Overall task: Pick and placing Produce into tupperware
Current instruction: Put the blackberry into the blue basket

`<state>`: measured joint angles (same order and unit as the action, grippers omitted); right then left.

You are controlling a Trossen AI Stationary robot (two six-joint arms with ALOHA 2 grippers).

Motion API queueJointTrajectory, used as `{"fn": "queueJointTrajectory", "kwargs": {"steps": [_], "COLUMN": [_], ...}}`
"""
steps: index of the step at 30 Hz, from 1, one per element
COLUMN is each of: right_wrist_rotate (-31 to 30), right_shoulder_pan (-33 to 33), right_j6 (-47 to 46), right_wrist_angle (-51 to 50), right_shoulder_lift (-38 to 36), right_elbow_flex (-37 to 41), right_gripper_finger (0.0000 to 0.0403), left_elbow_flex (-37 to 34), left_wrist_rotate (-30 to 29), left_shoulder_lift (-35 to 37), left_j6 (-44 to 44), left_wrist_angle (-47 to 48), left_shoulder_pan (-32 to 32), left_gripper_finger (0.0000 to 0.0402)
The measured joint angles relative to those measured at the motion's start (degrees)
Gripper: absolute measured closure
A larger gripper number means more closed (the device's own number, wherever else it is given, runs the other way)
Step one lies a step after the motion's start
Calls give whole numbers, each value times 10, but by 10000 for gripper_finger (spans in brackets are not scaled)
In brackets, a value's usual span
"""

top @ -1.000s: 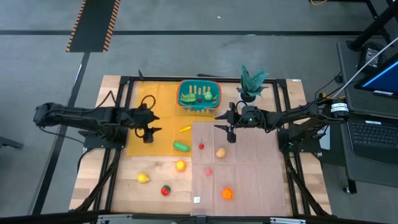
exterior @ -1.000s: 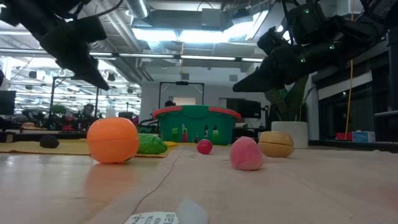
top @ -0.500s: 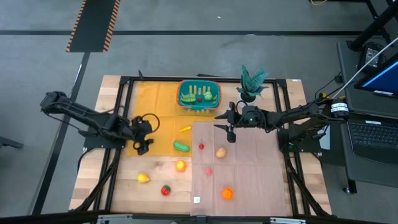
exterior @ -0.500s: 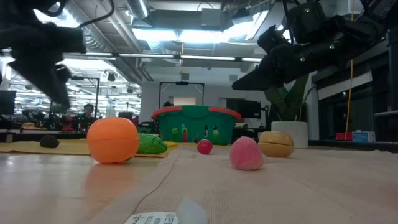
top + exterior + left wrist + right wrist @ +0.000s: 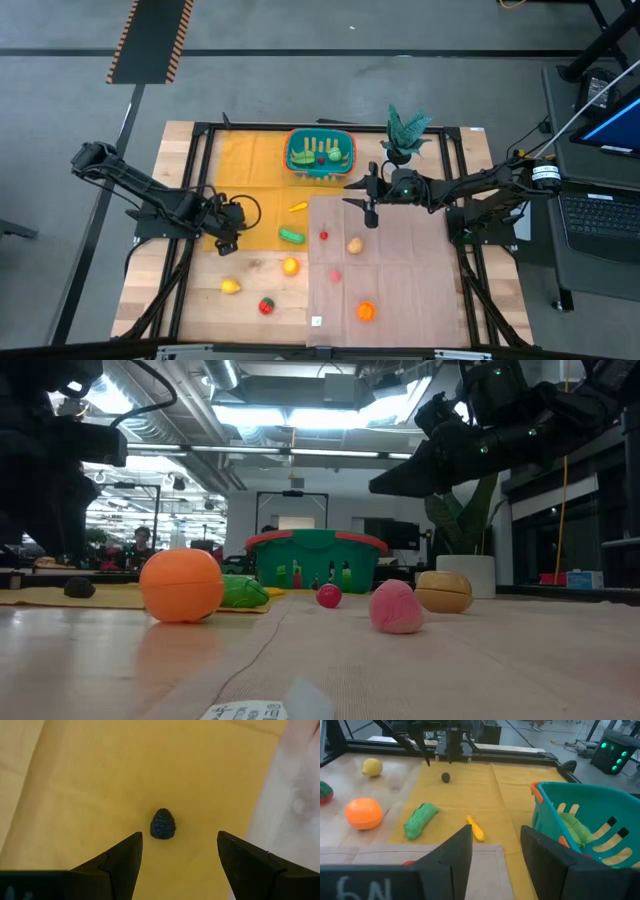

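Your left gripper (image 5: 177, 852) hangs over the left part of the yellow cloth (image 5: 255, 190) on the desk (image 5: 150, 290), jaws apart and empty, with a small dark berry (image 5: 163, 824) lying on the cloth between and just beyond its fingertips, untouched; your right gripper (image 5: 370, 212) sits near the middle of the desk, just in front and to the right of the tupperware (image 5: 320, 152), its jaws apart with nothing between them; the tupperware stands at the far edge of the yellow cloth, teal with an orange rim, and already holds some green pieces and a small red one; the potted plant (image 5: 404, 132) stands to its right; the rest of the produce is still out on the desk: a small yellow-orange pepper (image 5: 297, 207) and a green cucumber (image 5: 291, 236) on the cloth in front of the tupperware, an orange (image 5: 290, 266) nearer you, a lemon (image 5: 230, 286) and a red-and-green strawberry (image 5: 266, 306) on the bare wood at the near left; on the brown mat (image 5: 400, 290) to the right lie a small red cherry (image 5: 324, 235), a tan potato (image 5: 354, 244), a pink piece (image 5: 335, 275) and an orange pumpkin-like piece (image 5: 365, 311) nearest you.
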<state>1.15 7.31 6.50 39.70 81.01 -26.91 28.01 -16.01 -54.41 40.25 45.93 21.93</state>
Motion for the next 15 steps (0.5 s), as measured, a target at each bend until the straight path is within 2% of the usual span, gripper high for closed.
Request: {"fn": "queueJointTrajectory", "kwargs": {"steps": [12,15], "right_wrist_rotate": [0,0], "right_shoulder_pan": [0,0], "right_j6": [0,0], "right_wrist_angle": [-1,-1], "right_shoulder_lift": [0,0], "right_elbow_flex": [0,0], "right_gripper_finger": [234,234], "left_elbow_flex": [0,0], "left_wrist_rotate": [-2,-25], "left_shoulder_lift": [0,0], "left_j6": [0,-18], "left_wrist_angle": [-7,-7], "left_shoulder_pan": [-1,0], "left_gripper_finger": [154,154]}}
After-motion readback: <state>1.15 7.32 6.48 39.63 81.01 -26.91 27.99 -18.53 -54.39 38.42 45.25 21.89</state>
